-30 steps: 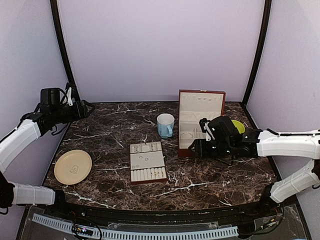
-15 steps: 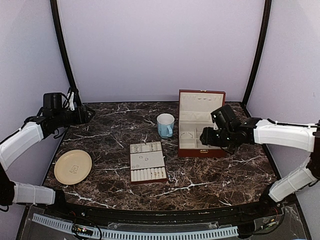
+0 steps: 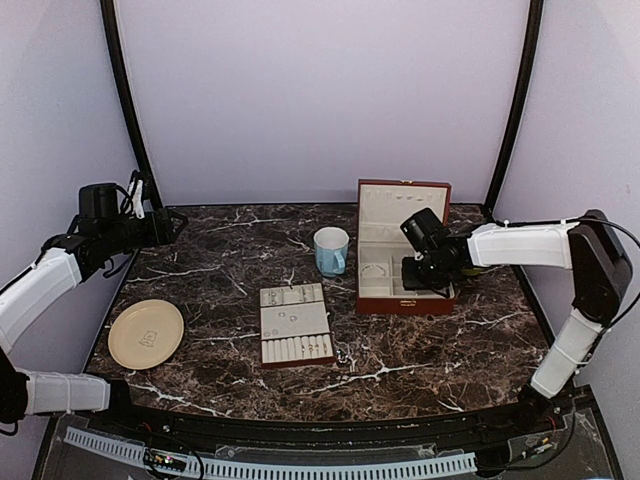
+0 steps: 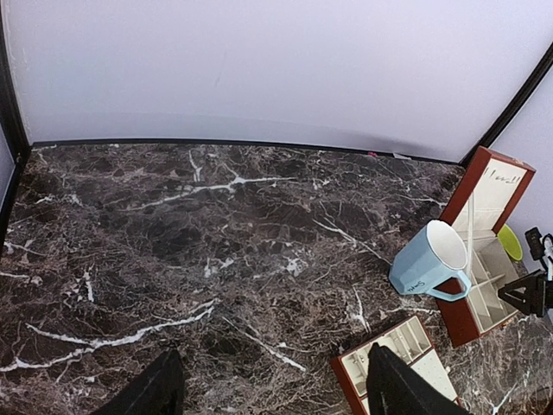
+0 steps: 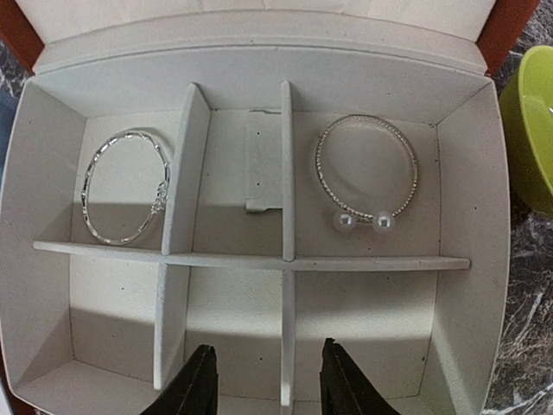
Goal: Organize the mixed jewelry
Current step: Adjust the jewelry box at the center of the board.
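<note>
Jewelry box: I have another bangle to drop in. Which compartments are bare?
The whole near row is bare, all three compartments by the right fingers. In the far row, the left one holds a bangle, the right one a pearl-tipped bangle; the middle one holds only a cream tab.

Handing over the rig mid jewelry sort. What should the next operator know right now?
Left gripper: open, empty, held above the table's left side.
Right gripper: open, empty, over the jewelry box.
Done: plain bangle in the lid-side left compartment, pearl-tipped bangle in the lid-side right one.
The slotted tray holds small pieces, too tiny to identify.
Left: the box's near row shows empty; check the tray's sorting.
</note>
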`<state>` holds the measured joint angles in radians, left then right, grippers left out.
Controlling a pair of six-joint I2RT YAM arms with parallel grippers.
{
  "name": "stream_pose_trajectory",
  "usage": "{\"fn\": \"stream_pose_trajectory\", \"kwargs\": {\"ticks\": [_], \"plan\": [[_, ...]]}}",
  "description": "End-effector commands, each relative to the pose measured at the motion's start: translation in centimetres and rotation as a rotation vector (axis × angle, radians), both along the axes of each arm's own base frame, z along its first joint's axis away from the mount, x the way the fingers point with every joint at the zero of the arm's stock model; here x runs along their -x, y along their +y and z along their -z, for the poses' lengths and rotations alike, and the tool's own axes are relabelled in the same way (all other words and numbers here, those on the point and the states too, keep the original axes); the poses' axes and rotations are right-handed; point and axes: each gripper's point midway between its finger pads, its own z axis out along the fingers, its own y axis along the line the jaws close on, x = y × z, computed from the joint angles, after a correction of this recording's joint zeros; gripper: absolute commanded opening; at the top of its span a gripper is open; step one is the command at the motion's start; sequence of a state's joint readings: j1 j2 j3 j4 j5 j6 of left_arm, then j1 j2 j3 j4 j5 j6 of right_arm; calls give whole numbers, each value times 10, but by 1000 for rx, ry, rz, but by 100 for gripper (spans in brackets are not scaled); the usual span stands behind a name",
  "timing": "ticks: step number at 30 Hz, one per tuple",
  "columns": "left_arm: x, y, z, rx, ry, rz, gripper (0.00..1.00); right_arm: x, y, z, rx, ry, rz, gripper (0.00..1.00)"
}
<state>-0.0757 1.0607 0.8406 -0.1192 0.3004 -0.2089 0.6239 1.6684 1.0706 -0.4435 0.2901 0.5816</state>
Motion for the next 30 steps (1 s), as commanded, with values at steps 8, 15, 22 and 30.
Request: {"fn": "stream_pose_trajectory", "kwargs": {"ticks": [8,15,22,30], "plan": [[1,-2,-4,5,-27,17,75,-18,-7,26,59,8,-19,34],[0,-1,-2,1,-23,13,74,1,-1,40,46,82,-90,32],[-2,-4,5,14,1,24,75,49,1,51,29,181,-129,31],[-3,-6,9,22,12,34,75,97,8,53,7,257,-157,31]]}}
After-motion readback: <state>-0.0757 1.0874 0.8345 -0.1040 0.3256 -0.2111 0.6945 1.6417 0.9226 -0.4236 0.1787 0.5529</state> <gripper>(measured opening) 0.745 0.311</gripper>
